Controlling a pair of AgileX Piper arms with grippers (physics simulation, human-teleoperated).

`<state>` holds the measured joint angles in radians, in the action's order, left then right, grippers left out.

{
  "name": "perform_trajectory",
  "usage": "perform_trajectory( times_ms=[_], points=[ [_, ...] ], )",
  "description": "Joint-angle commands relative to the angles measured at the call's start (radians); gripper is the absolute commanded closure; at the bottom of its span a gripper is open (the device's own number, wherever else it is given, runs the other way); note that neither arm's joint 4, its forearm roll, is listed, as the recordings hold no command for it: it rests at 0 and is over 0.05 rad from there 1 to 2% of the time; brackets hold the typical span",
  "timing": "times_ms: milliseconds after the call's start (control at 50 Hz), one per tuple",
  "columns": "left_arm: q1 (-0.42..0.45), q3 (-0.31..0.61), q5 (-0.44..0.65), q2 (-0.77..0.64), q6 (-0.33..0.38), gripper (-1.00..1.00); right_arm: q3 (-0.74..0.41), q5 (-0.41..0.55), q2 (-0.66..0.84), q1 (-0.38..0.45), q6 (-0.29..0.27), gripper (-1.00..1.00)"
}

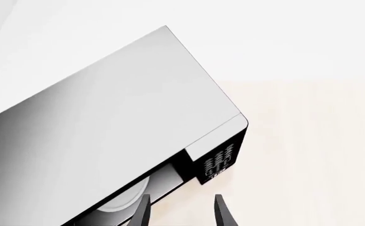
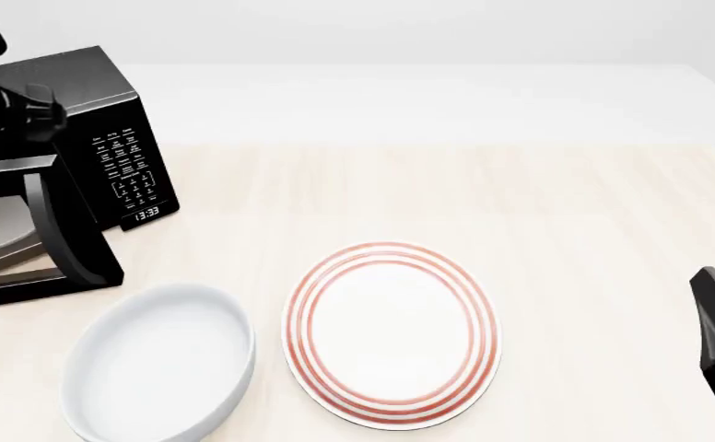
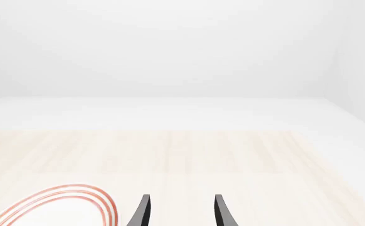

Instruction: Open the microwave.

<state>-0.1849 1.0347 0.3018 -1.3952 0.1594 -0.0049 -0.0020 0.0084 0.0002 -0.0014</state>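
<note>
Three views, one by one:

Left wrist view: the left gripper (image 1: 181, 212) looks down over the microwave (image 1: 107, 127) from above. Its two fingertips stand apart with nothing between them, so the jaws are released. Below them sits the keypad panel (image 1: 219, 162), plus a peek of the white turntable plate (image 1: 122, 200) inside the cavity.

Front view: the microwave sits at the far left of the table (image 2: 555, 212), partly cut off by the frame edge. The door (image 2: 56, 230) is swung out toward the camera, already well ajar, and the clock display (image 2: 145, 214) reads 13:33. The left arm's dark body hangs over the top of the box. A white bowl (image 2: 161, 368) and a red-ringed plate (image 2: 392, 333) lie nearer the camera, clear of the door. The right arm only shows as a dark chunk at the right edge.

Right wrist view: the right gripper (image 3: 181, 212) is parked well away from the microwave, fingers spread and holding nothing. Only bare table and a bit of the red-ringed plate rim show here.

Step in hand: looks like the late part of the opening, door mostly out and the left gripper not gripping the handle.

Next move: probably either nudge the door a bit wider or just back the left arm off, taking care not to knock the door shut again.
</note>
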Motion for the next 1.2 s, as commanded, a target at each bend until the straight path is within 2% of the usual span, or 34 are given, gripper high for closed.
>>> perform_trajectory(
  times_ms=[20,480,860,880,900,1060,1080,1120,1200],
  points=[
    [-0.018,-0.006,-0.007,-0.011,0.007,-1.0,0.0,0.0,0.0,0.0,0.0,-1.0],
    [-0.043,-0.034,-0.038,-0.03,0.004,-1.0,0.0,0.0,0.0,0.0,0.0,-1.0],
    [-0.053,-0.095,-0.084,-0.028,-0.024,-1.0,0.0,0.0,0.0,0.0,0.0,-1.0],
    [-0.054,-0.028,0.013,-0.001,-0.026,-1.0,0.0,0.0,0.0,0.0,0.0,-1.0],
    [-0.058,-0.011,0.04,0.008,-0.025,-1.0,0.0,0.0,0.0,0.0,0.0,-1.0],
    [-0.06,-0.02,0.035,0.011,-0.029,-1.0,0.0,0.0,0.0,0.0,0.0,-1.0],
    [-0.061,-0.083,-0.042,-0.003,-0.028,-1.0,0.0,0.0,0.0,0.0,0.0,-1.0],
    [-0.063,-0.024,0.034,0.014,-0.027,-1.0,0.0,0.0,0.0,0.0,0.0,-1.0],
    [-0.065,-0.023,0.039,0.018,-0.028,-1.0,0.0,0.0,0.0,0.0,0.0,-1.0]
  ],
)
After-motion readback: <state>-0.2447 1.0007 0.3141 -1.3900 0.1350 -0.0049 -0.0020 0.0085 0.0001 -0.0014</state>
